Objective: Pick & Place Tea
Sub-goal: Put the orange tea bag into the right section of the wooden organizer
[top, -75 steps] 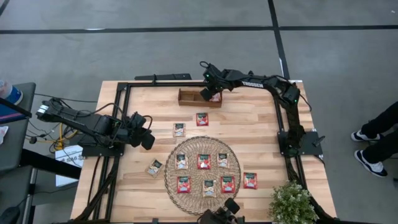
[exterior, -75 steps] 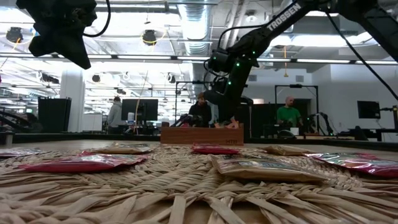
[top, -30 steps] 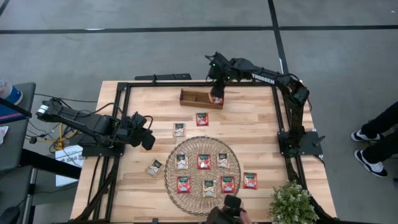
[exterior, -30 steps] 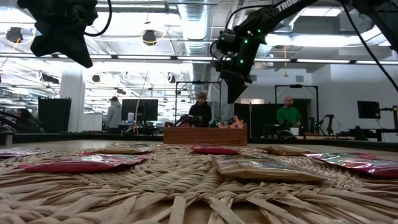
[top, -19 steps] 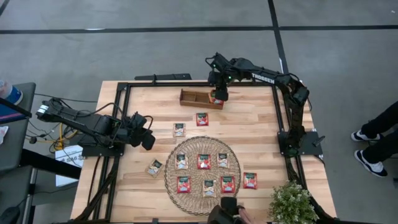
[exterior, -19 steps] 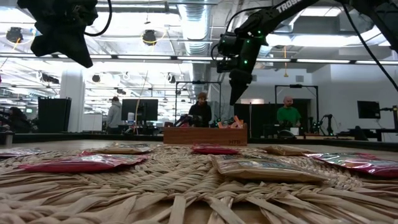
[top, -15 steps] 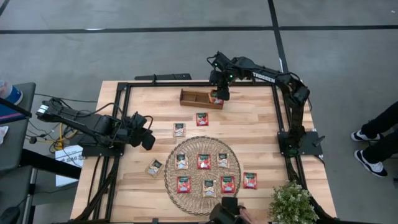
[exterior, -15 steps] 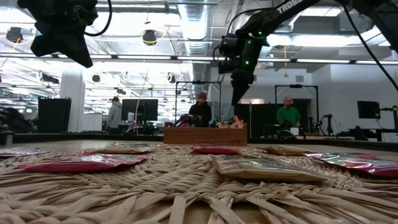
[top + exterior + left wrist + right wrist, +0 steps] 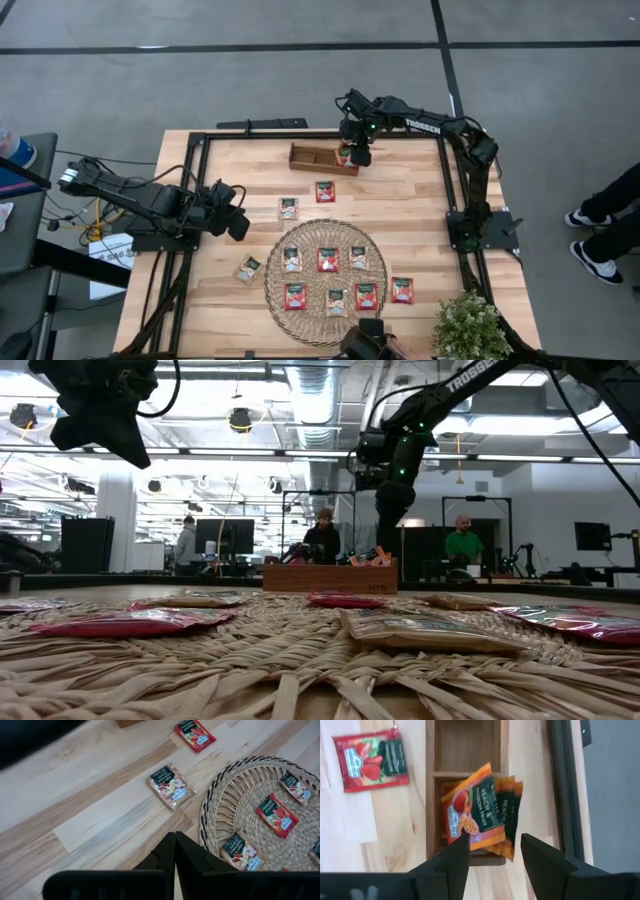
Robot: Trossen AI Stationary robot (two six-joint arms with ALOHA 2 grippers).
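Orange sachets [image 9: 479,815] in wooden tray [image 9: 466,742]

Wooden tray [image 9: 322,157] at the table's [image 9: 420,200] far edge, sachets [image 9: 480,812] in its right end compartment. Right gripper [image 9: 356,156] above that compartment. Woven mat [image 9: 325,281] near centre, bearing six sachets [image 9: 328,259]. Two sachets [image 9: 324,191] between tray and mat; one left, one right of the mat. Left gripper [image 9: 238,226] at left. Plant [image 9: 468,326] at near right corner.
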